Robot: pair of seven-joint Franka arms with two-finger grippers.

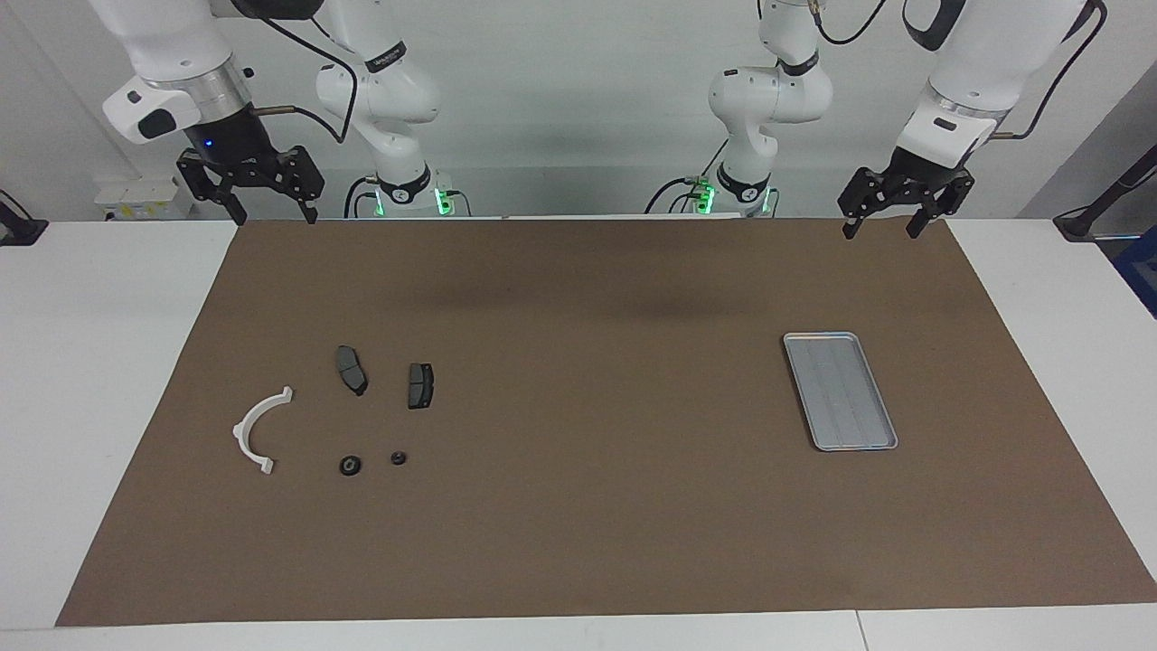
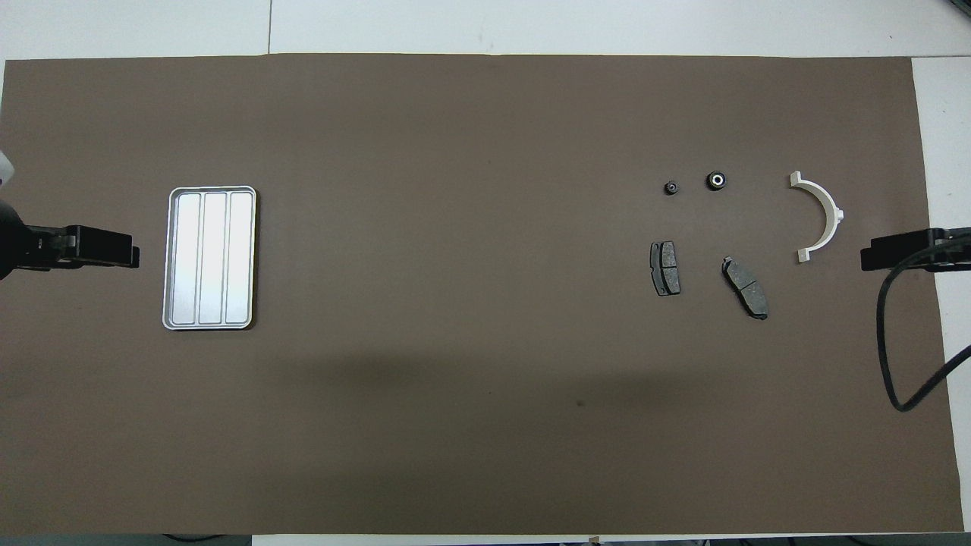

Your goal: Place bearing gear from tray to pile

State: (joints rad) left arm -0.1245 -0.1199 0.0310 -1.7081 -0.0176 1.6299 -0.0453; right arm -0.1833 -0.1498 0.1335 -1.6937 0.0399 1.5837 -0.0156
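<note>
a brown mat (image 1: 578,416) covers the white table (image 1: 99,362) under a pale wall, and on it the tray (image 1: 841,391) lies bare at the left arm's end, its ribbed floor holding nothing. the pile sits at the right arm's end: a white bracket (image 1: 258,429), two brake pads (image 1: 351,369) (image 1: 420,385), and, farther from the robots than the pads, two small dark round parts, the larger bearing gear (image 1: 350,466) and a smaller one (image 1: 398,458) just beside it, apart from each other. you should judge the transfer as done, since no gear is left in the tray. the left gripper (image 1: 893,221) hangs with its fingers spread over the mat's short edge beside the tray, waiting; the right gripper (image 1: 262,210) hangs likewise spread over the mat's short edge at its own end. should you handle the gear again, expect it stiff, light, probably smooth and inclined to roll; take it across its outer rim, square from above.
</note>
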